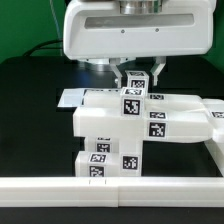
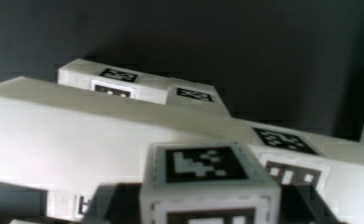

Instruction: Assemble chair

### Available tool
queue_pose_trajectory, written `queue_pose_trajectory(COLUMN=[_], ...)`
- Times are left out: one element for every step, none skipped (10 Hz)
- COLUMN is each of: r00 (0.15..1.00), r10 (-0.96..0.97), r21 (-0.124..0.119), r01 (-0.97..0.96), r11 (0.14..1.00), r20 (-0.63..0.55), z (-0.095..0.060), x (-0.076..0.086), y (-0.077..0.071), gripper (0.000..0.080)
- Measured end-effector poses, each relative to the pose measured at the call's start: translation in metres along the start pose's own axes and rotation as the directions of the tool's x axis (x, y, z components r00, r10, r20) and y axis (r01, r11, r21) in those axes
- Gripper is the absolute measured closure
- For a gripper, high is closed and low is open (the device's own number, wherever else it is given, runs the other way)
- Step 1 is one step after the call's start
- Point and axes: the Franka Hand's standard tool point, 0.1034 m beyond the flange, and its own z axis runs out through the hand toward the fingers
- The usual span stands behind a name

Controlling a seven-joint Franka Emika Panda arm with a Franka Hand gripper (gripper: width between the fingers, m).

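White rail [image 1: 110, 189] foreground; fingers [image 1: 135, 84] clamp small tagged cube [image 1: 134, 82] atop chair [image 1: 120, 120].

The tabletop [image 1: 30, 105] under me is black. The stacked white chair parts [image 1: 110, 135] with their square tags stand on it. Behind them the marker board [image 1: 72, 97] lies flat. A long plain white rail [image 1: 110, 188] lies along the near edge.

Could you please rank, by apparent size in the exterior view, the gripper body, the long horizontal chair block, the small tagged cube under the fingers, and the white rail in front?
1. White rail and gripper body: both cropped, unsure which is larger
2. Long horizontal block
3. Small tagged cube
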Motion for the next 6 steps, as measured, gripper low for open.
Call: queue_pose_trajectory(r00=[0.999,0.983,0.959,0.925,0.872,0.857], r10=[0.042,0.182,0.282,0.38,0.489,0.515], r21=[0.004,0.014,0.024,0.039,0.046,0.046], r01=[-0.042,-0.182,-0.282,-0.379,-0.489,-0.515], r11=[0.999,0.983,0.959,0.924,0.871,0.856], r20=[0.0,0.0,0.0,0.0,0.005,0.007], z=[0.0002,0.0002,0.0003,0.0005,0.0005,0.0005], x=[-0.0001,0.0,0.0004,0.0008,0.0013,0.0013], y=[0.002,0.0023,0.0023,0.0026,0.002,0.0019], gripper=[0.0515,0.0515,0.0515,0.0515,0.0515,0.0515])
